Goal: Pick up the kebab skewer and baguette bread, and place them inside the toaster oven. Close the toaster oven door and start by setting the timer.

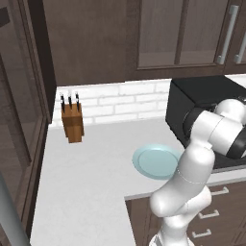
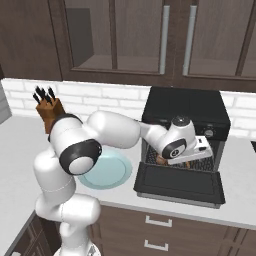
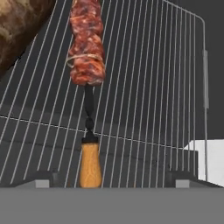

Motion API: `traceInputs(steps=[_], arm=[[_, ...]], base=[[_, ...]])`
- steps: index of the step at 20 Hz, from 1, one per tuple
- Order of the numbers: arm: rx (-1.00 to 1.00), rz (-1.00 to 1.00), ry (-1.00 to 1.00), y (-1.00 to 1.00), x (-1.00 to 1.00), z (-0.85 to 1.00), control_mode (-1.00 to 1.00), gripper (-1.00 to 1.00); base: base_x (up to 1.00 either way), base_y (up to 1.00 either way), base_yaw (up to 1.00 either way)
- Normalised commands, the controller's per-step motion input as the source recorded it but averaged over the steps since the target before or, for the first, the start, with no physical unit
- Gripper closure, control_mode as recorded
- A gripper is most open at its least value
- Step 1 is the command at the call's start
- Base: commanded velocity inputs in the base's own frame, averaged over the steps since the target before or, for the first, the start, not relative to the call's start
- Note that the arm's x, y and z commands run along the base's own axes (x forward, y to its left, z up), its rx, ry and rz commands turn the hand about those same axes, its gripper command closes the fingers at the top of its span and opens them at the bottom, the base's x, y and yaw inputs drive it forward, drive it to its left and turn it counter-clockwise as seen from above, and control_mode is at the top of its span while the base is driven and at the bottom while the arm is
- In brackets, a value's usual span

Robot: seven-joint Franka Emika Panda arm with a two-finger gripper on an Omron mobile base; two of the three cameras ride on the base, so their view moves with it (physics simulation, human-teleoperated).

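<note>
While our arm reaches into the open oven (image 2: pixel 186 107), our gripper (image 3: pixel 113 178) sits low over the wire rack (image 3: pixel 144 87) with its two fingertips (image 3: pixel 43 178) spread wide apart, gripping nothing. Between them, in the hand view, the skewer (image 3: pixel 88 65) lies flat on the rack, its wooden handle nearest us and its reddish meat chunks pointing away, deeper into the oven. Just to the left of the meat, at the upper corner of that view, we see the brown crust of the bread (image 3: pixel 19 26), also resting on the rack, close beside the skewer; we cannot tell if the two touch. From the right base view, the black oven stands on the pale counter (image 2: pixel 20 150) against a white brick wall, and its door (image 2: pixel 179 184) is dropped down flat in front, towards us. Our hand hides most of the oven's mouth there. A pale blue plate (image 1: pixel 156 161) lies on the counter just left of the oven, and a wooden knife block (image 1: pixel 73 122) stands farther left, near the wall.
</note>
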Motion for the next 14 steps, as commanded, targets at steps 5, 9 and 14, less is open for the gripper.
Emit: traceInputs(steps=[5,9,14], arm=[[0.01,0.0,0.0,0.0,-0.2,0.07,-1.0,-1.0],[0.05,-0.04,0.0,0.0,-0.65,0.04,-1.0,-1.0],[0.08,-0.07,0.0,0.04,-0.73,0.04,-1.0,-1.0]], base=[[0.0,0.0,0.0],[0.0,0.0,0.0],[0.0,0.0,0.0]])
